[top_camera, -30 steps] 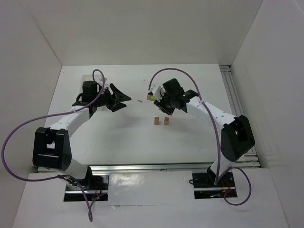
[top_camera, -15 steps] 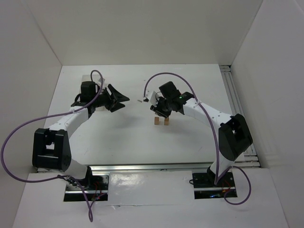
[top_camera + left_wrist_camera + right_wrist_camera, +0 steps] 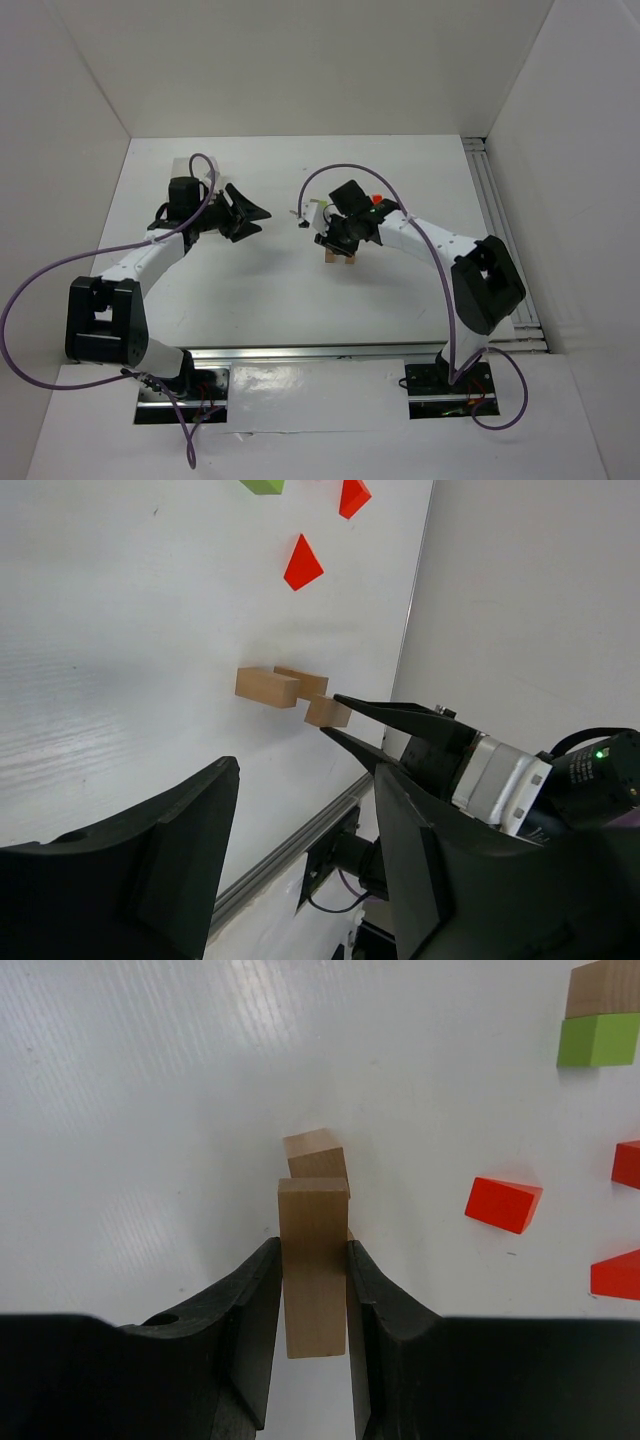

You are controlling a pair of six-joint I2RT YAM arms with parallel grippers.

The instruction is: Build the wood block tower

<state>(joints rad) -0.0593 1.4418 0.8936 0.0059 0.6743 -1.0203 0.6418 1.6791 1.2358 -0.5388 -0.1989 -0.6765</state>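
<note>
From above, the right gripper (image 3: 335,243) hangs directly over the two tan blocks (image 3: 329,259), which stand side by side with a small gap between them. The left gripper (image 3: 250,212) is well apart, to the left of them, so the right arm is clearly the nearer one. Whether the right one holds something cannot be told from this view.

In the left wrist view, the left gripper (image 3: 308,770) has its jaws wide apart with nothing between them. Far in front of it, the right gripper shows a small tan end face (image 3: 328,712) between its fingertips, just beside the standing pair (image 3: 268,687). I cannot tell if they touch.

In the right wrist view, the right gripper (image 3: 314,1250) is clamped on a long tan block (image 3: 315,1210). The long axis of this block runs up and down the picture, crosswise to the fingers. One standing tan block (image 3: 317,1153) appears just past its upper end; the other seems hidden below it. A red wedge (image 3: 503,1204) and a lime green block (image 3: 598,1040) lie off to the gripper's right.

I judge that the coming move depends on this: the held block must lie across both standing blocks, so its long axis should follow the line from one to the other before release.
</note>
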